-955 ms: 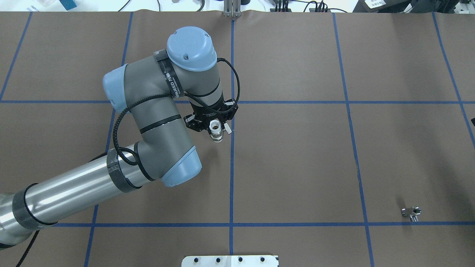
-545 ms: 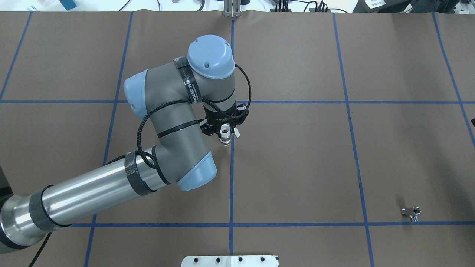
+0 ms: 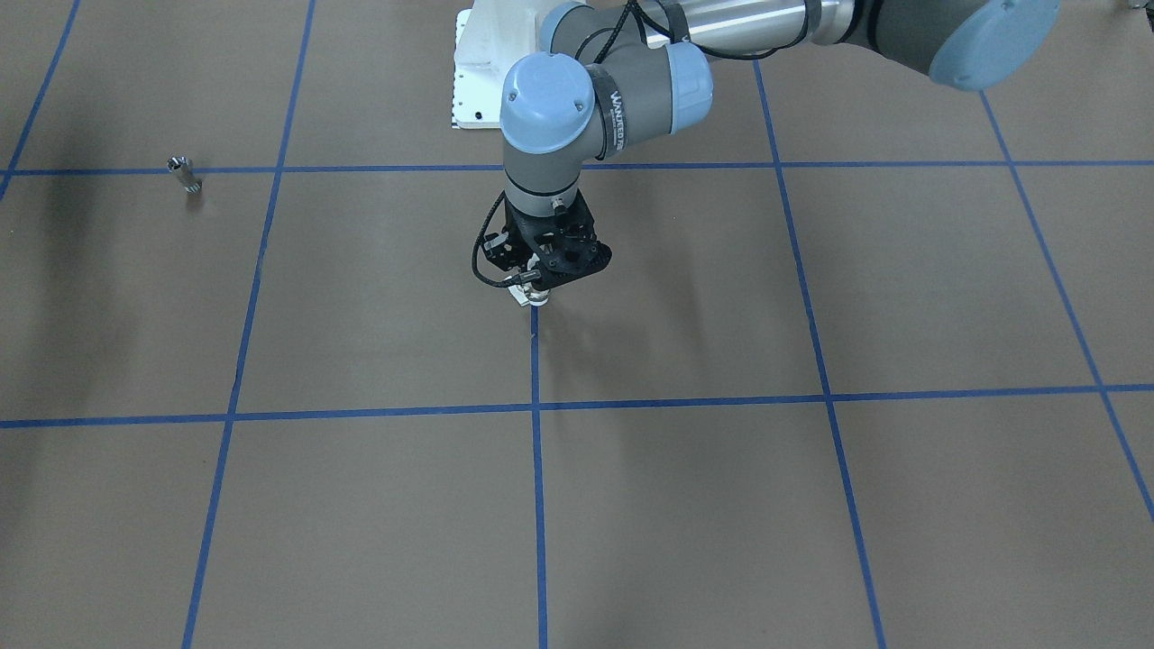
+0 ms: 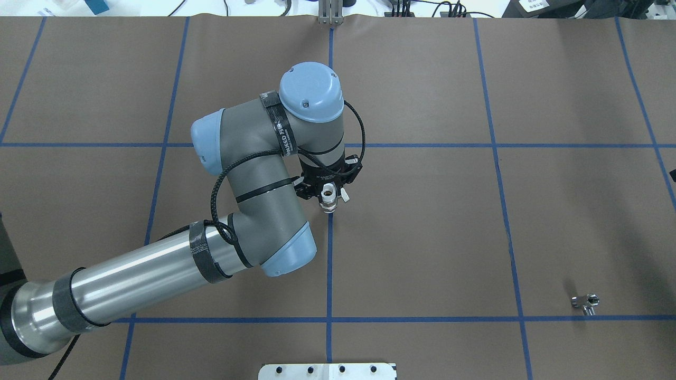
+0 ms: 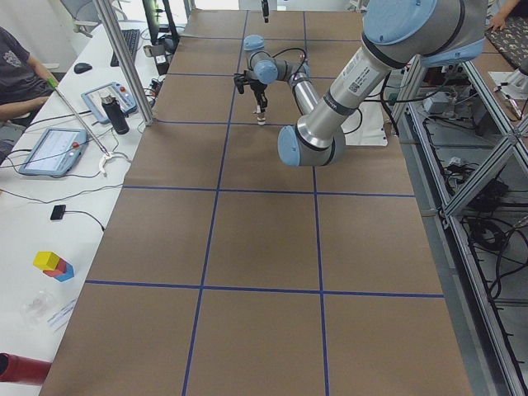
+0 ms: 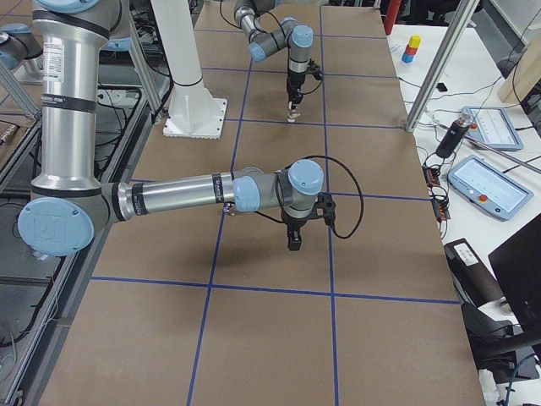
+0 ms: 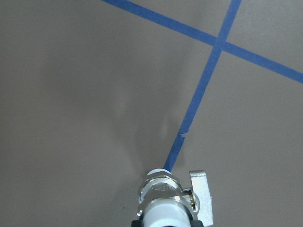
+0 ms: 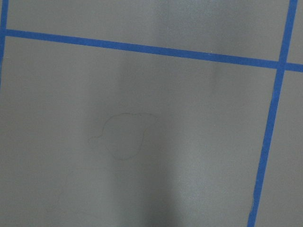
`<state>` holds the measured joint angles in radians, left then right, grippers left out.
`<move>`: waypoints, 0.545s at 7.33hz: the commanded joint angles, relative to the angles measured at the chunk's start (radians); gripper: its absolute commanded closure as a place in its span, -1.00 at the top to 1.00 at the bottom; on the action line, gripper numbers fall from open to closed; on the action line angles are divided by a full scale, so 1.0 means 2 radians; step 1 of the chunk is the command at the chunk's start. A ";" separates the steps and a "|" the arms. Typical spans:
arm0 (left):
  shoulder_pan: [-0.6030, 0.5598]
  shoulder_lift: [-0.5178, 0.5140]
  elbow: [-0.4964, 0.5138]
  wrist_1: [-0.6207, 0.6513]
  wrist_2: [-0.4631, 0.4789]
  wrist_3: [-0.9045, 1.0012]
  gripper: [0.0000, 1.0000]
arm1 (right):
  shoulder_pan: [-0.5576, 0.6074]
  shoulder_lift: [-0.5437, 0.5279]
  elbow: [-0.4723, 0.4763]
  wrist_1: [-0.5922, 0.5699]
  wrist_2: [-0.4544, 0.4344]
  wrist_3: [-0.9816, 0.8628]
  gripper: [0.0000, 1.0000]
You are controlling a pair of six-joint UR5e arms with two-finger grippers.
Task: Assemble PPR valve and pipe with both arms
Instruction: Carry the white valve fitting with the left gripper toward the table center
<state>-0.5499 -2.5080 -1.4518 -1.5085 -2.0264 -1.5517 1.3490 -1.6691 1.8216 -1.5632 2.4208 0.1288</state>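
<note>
One half-second on, the left claw point(image 4: 328, 193), clenched on the PPR valve point(image 4: 329, 203), is drifting rightward over the centre line point(image 4: 329, 264) of the counter point(image 4: 422, 237), suggesting a mid-counter meeting, while the pipe point(image 4: 585, 302) is lying well apart, unfetched, and the right claw point(image 6: 294, 241) is hanging empty, showing too little to tell how far it is open.
</note>
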 commanded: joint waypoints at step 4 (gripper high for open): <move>0.005 0.001 0.000 -0.001 0.001 0.000 -1.00 | -0.001 0.000 -0.001 0.000 0.000 0.000 0.99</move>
<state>-0.5442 -2.5072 -1.4512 -1.5103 -2.0249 -1.5509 1.3472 -1.6690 1.8196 -1.5633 2.4206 0.1289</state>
